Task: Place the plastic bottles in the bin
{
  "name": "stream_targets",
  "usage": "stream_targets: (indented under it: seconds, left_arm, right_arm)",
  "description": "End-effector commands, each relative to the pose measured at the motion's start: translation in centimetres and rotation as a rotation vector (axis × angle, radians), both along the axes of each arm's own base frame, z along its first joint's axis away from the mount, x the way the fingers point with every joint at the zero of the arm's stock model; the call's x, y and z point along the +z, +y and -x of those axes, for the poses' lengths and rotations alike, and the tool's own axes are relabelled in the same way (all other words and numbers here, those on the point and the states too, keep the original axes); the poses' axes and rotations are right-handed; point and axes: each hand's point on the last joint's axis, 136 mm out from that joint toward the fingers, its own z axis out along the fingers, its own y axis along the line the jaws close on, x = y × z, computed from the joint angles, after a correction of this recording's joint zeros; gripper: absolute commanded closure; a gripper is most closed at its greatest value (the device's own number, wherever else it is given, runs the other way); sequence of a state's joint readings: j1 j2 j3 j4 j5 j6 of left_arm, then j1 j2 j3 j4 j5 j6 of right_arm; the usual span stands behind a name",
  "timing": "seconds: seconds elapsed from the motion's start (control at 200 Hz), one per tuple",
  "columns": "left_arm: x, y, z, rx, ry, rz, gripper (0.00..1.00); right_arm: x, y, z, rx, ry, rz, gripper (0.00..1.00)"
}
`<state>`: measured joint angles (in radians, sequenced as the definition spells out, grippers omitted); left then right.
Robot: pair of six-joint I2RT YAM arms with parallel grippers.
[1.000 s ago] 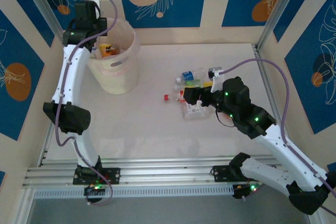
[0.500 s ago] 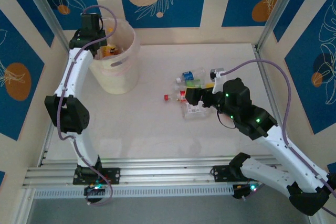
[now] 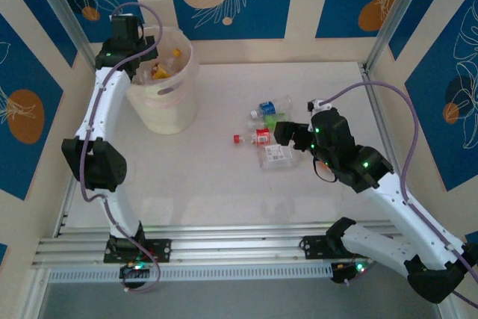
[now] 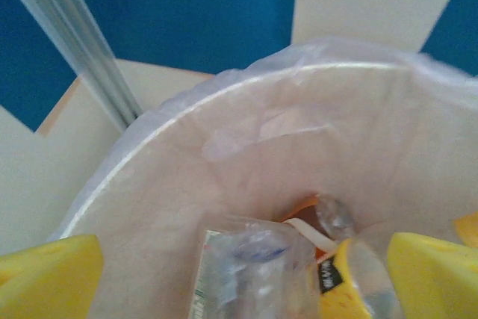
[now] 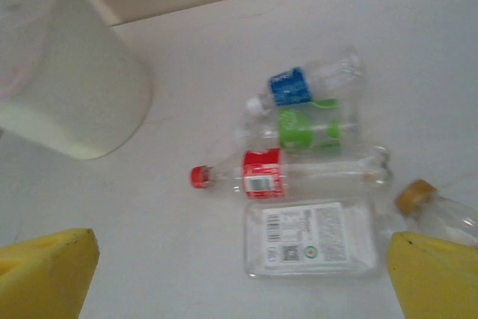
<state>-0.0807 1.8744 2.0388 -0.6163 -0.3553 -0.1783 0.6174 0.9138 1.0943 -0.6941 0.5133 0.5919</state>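
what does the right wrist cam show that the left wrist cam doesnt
Right wrist: five plastic items lying on the table: a blue-label bottle, green-label bottle, red-cap bottle, flat clear box and tan-cap bottle, with the bin seen from outside.
Left wrist: the bin's inside from above, holding a crumpled clear bottle and a yellow-label bottle, with a blue wall panel behind.
Both: the bin, and yellow fingers set wide apart at the lower corners.
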Motion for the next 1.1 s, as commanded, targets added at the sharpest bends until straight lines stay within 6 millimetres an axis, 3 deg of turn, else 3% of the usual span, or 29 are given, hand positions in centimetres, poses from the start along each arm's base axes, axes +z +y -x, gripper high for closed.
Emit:
stream_targets:
  seconds: [0.0,0.27,0.39,0.49,0.7,0.8,0.965,1.095]
  left_arm:
    - [5.6,-1.3,2.2,-0.086,-0.106,0.072,0.00]
    - [7.9,-6.4,5.9,-0.282,-0.144,0.158,0.01]
    - [8.2,-10.1,8.4,-0.390,-0.151,0.170,0.01]
    - [7.6,-14.2,10.9,-0.508,-0.153,0.157,0.01]
    - [2.6,-24.4,16.3,-0.805,-0.071,0.130,0.01]
    - [-0.3,-28.3,18.3,-0.920,-0.017,0.111,0.01]
    - [-5.3,-31.9,19.6,-1.002,0.088,0.057,0.01]
    - [-7.4,-33.4,20.1,-1.030,0.120,0.049,0.01]
  right_arm:
    - [-1.1,-3.6,0.1,-0.183,0.098,0.026,0.01]
    - [-5.8,-9.4,0.9,-0.408,0.347,-0.016,0.01]
    - [-8.1,-11.1,1.3,-0.462,0.425,-0.034,0.01]
    - [-10.0,-11.6,1.3,-0.470,0.471,-0.084,0.01]
    - [-13.2,-11.4,1.9,-0.473,0.552,-0.149,0.01]
    - [-13.9,-11.3,2.1,-0.472,0.569,-0.153,0.01]
    - [-14.6,-11.8,2.3,-0.491,0.596,-0.121,0.01]
    - [-14.9,-13.1,2.1,-0.519,0.597,-0.105,0.01]
